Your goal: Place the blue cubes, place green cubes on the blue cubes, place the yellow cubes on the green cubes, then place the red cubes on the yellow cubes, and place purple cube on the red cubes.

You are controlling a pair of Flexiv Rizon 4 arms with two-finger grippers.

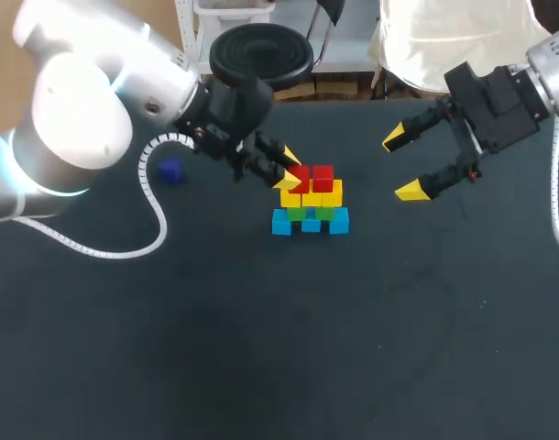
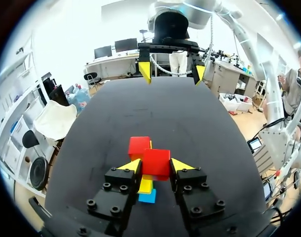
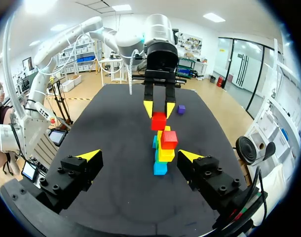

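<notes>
Two red cubes (image 1: 323,176) top the stack (image 1: 312,209); left hand (image 1: 290,170) clamps the 9 o'clock one. Right hand (image 1: 403,165) gapes, holding nothing, over open bench (image 1: 444,302) at 3 o'clock.

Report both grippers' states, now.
Left gripper: shut on a red cube at the top of the stack.
Right gripper: open, holding nothing.
</notes>
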